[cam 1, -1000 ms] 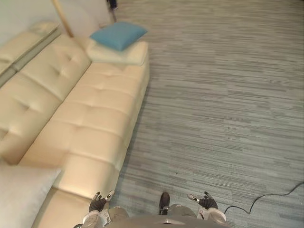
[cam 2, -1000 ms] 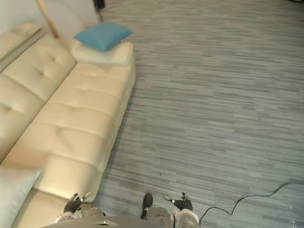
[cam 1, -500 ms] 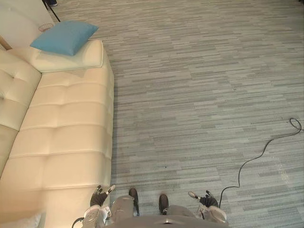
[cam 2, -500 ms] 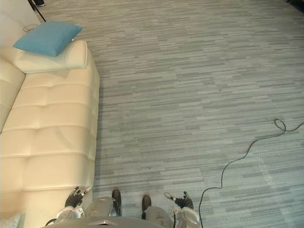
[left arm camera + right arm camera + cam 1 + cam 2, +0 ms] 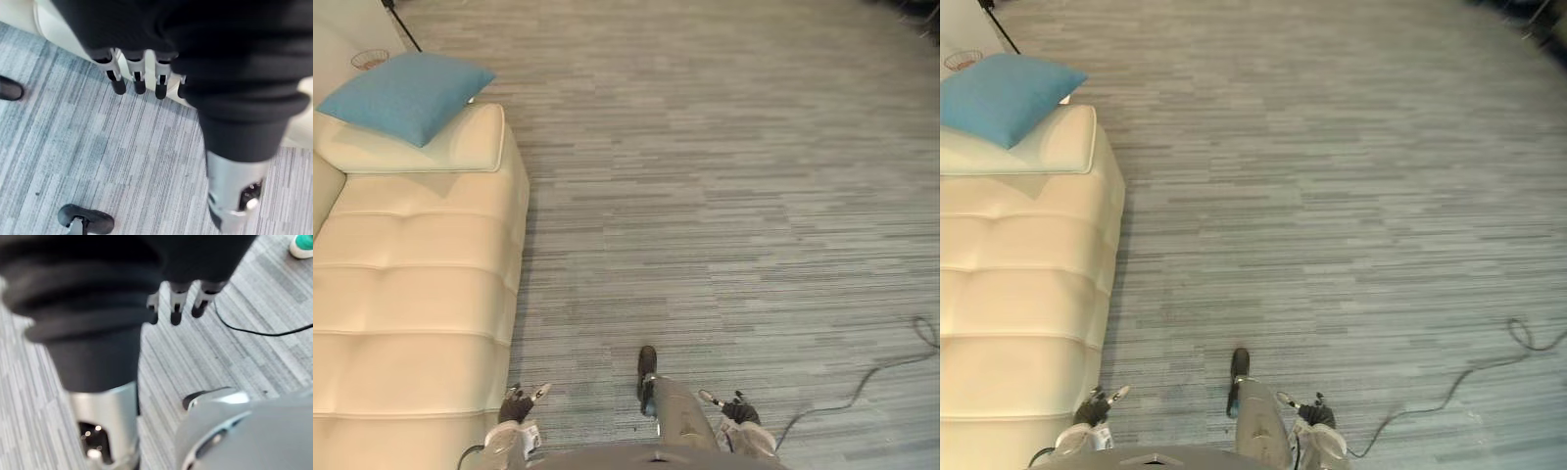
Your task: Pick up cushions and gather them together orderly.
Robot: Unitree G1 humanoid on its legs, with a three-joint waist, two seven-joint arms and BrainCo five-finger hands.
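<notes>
A blue cushion [image 5: 406, 96] lies on the armrest at the far end of the cream sofa [image 5: 411, 294]. My left hand [image 5: 516, 408] hangs low beside the sofa's near front corner, its fingers [image 5: 138, 78] straight and holding nothing. My right hand [image 5: 739, 411] hangs over the carpet on the other side, its fingers [image 5: 176, 308] relaxed and empty. Both hands are far from the cushion.
Grey striped carpet [image 5: 724, 196] stretches to the right of the sofa. A small round basket [image 5: 370, 59] and a thin dark stand leg [image 5: 403, 18] sit on the floor behind the sofa's end. A person's teal shoe [image 5: 303, 247] shows on the carpet.
The camera has swung right, so the sofa has slid to the left edge and the grey cushion at lower left has left the picture. Both hands stay hanging at my sides.
</notes>
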